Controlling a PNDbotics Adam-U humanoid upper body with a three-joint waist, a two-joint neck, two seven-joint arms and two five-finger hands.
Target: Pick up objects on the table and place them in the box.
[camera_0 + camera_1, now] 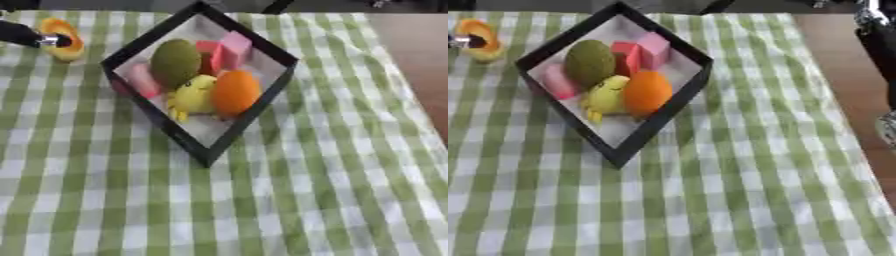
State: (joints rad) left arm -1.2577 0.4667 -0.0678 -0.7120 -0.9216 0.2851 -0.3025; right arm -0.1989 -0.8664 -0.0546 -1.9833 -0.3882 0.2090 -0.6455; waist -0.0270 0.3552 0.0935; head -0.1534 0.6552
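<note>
At the upper left of the frame, the left hand (44, 39) reaches in from the edge, a dark arm with a silver joint; its fingers lie against an orange-and-yellow object (66, 42), but whether they are clenched on it or merely touching cannot be told. That object sits on the surface outside the box, just beside its upper left wall.

The box (254, 107) — black-walled, pale inside, turned like a diamond — stands at the upper middle. Inside it lie a green oval fruit (175, 62), an orange fruit (234, 92) touching a yellow toy (194, 95), a red block (626, 57) just beside a pink block (234, 47), and a pink piece (142, 80) against the left wall.

A green-and-white checked cloth (289, 200) covers the surface; bare brown wood (842, 60) shows at the upper right.

In the right eye view, part of the right arm (877, 35) shows at the upper right edge — dark with silver parts; the hand itself is not seen.
</note>
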